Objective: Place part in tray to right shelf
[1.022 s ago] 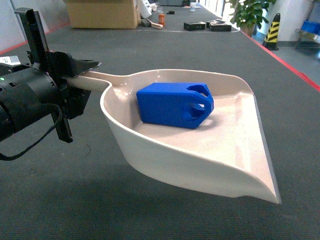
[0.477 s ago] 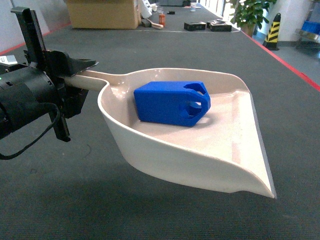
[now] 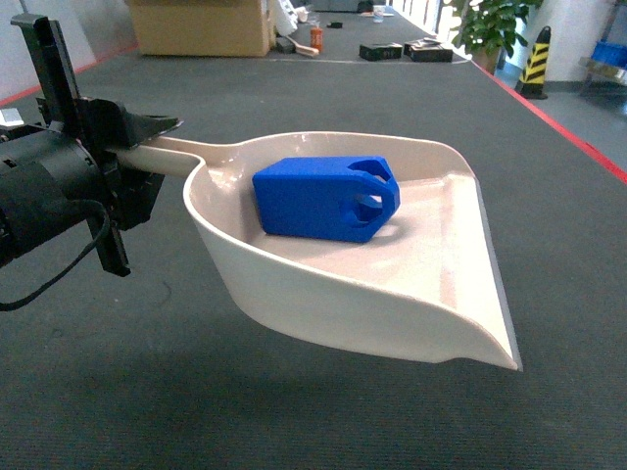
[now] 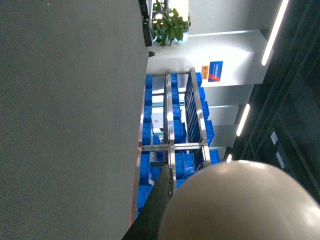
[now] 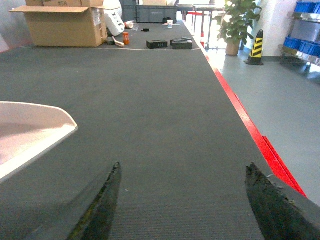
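The cream-white tray (image 3: 323, 294) hangs in the air over the grey carpeted table, and my left gripper (image 3: 157, 147) is shut on its long handle at the left of the head view. The bright-blue part (image 3: 318, 201) lies inside the tray near its back wall, its pierced end pointing right. In the left wrist view the tray's rounded back (image 4: 240, 205) fills the lower right beside one dark finger (image 4: 160, 205). My right gripper (image 5: 183, 166) is open over bare carpet, with the tray's lip corner (image 5: 40, 125) to its left. A steel shelf with blue crates (image 3: 609, 59) stands far right.
A cardboard box (image 3: 201, 24), black cases (image 3: 407, 49), a potted plant (image 3: 485, 24) and a striped bollard (image 3: 534, 59) stand far ahead. A red line (image 5: 250, 125) edges the carpet on the right. Steel racks of blue crates (image 4: 172, 145) show in the left wrist view.
The tray with the part in it has shifted left and slightly up in the head view, carried by the left arm. The part has kept its place in the tray.
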{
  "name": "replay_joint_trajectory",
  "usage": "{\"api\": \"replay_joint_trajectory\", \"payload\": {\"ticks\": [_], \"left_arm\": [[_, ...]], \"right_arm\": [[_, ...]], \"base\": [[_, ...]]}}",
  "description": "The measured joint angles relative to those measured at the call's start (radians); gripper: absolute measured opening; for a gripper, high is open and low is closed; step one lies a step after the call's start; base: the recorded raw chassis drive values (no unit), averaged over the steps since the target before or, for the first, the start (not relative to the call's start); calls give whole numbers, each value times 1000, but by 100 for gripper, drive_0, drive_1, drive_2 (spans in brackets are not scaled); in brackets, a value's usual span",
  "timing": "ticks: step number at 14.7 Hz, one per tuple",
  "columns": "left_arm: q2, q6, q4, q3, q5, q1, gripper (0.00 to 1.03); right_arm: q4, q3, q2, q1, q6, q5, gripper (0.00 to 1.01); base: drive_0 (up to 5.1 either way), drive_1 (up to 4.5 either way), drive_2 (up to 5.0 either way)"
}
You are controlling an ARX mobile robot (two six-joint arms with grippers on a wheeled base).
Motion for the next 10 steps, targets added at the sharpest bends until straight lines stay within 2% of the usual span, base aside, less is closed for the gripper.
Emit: {"api": "replay_joint_trajectory", "payload": {"ticks": [2, 10], "left_arm": [[0, 0, 0, 0, 5, -6, 13], [0, 0, -1, 1, 8, -11, 13]], "right_arm": [[0, 0, 0, 0, 0, 0, 98], [-1, 0, 0, 0, 0, 0, 98]], "base": [[468, -277, -277], [501, -244, -244]]}}
